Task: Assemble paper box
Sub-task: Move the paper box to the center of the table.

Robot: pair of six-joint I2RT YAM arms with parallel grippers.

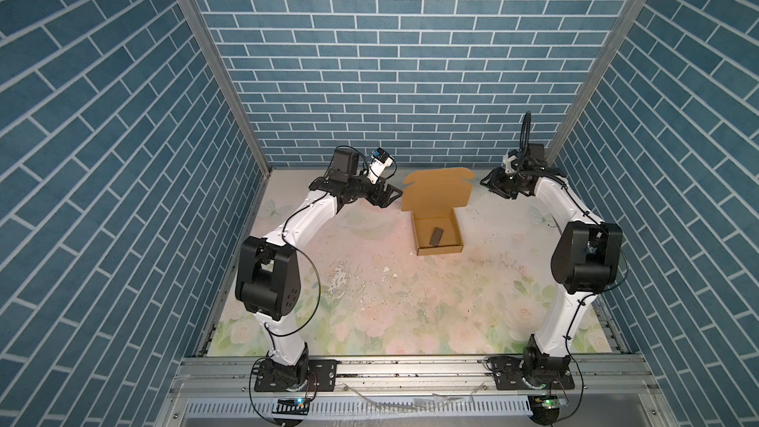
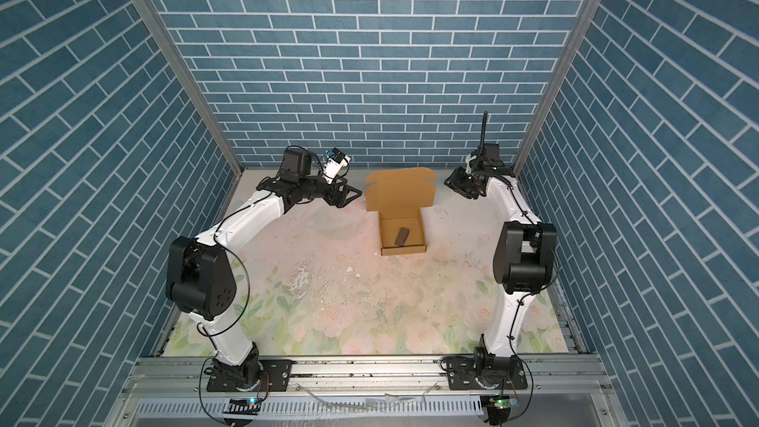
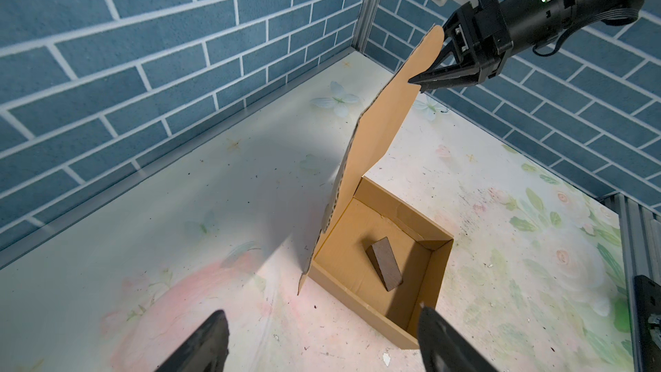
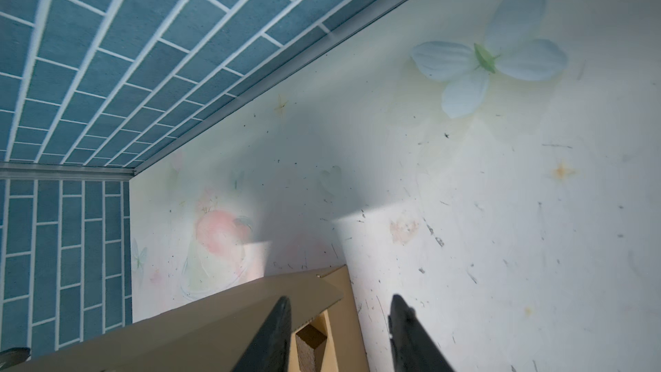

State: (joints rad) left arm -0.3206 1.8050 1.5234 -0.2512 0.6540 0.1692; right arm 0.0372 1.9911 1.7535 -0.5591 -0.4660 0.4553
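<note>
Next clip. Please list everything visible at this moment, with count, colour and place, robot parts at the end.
paper box: one, tan cardboard, far middle of the table; base formed, lid standing up at its far side.
block: one, dark brown, lying inside the box.
white flecks: several, scattered on the table nearer than the box.
table: one, pale floral print.
walls: three, blue brick pattern, around the table.
rail: one, silver, along the near edge.
arms: two, white with black joints; left arm and right arm flank the box.
left gripper: black, jaws wide apart, empty.
right gripper: black, at the lid's edge, jaws apart.
</note>
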